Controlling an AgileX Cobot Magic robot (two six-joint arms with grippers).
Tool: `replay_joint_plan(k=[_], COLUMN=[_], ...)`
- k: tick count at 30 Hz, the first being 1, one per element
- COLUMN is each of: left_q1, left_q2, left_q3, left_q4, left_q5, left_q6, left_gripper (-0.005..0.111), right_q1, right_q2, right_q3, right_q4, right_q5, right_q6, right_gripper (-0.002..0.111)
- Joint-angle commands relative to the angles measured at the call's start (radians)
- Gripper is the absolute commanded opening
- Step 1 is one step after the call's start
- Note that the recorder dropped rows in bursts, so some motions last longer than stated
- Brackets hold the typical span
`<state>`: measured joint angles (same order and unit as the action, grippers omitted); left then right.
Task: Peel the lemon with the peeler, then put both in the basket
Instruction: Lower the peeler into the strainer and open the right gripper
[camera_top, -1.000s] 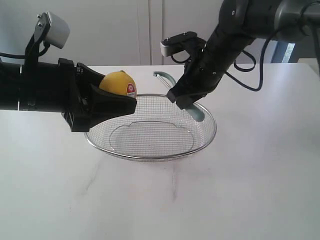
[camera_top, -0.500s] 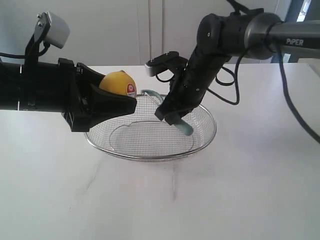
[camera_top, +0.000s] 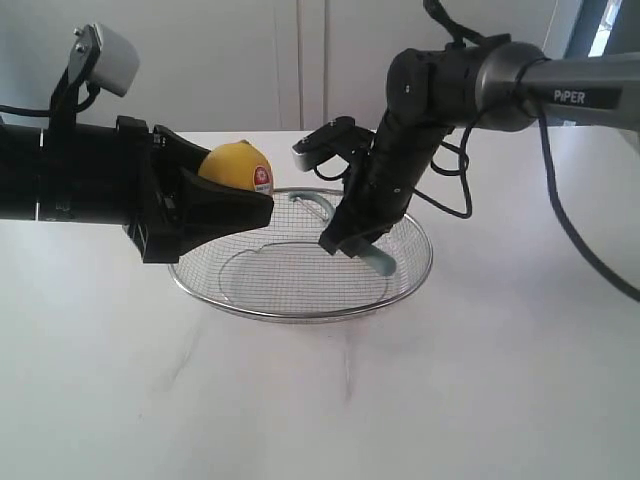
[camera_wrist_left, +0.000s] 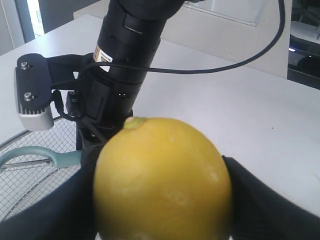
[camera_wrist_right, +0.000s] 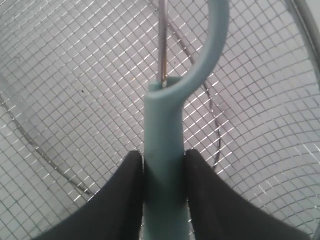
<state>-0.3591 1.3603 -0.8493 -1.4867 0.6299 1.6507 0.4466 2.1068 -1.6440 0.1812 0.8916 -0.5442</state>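
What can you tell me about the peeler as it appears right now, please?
The peeler is slim, with a pale teal-blue handle that looks plastic and a curved head carrying a thin metal blade. The right gripper pinches the handle between its two black jaws. It hangs tilted inside the basket, head higher than the handle's end; whether that end touches the mesh cannot be told.

It looked like a robotics lab. A black left arm (camera_top: 70, 185) and a black right arm (camera_top: 450, 90) (stamped PIPER) stood over a plain white table (camera_top: 480, 380) before pale cupboard doors (camera_top: 250, 60)
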Motion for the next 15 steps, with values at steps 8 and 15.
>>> replay_joint_plan(k=[8,15], left_q1=[-0.002,-0.002], left_q2=[-0.005,-0.005], left_q3=[-0.001,-0.001], left_q4=[-0.031,-0.031], left_q5=[0.016,0.016], left_q6=[0.005,0.005], left_gripper=[0.000,0.000], right_q1=[-0.001,-0.001], right_q2=[0.036,0.050], right_q3=[-0.007,-0.007], right_q4=[0.004,0.004], right_q5=[-0.024,-0.022], right_q6=[0.005,0.019], right_gripper=[0.000,0.002])
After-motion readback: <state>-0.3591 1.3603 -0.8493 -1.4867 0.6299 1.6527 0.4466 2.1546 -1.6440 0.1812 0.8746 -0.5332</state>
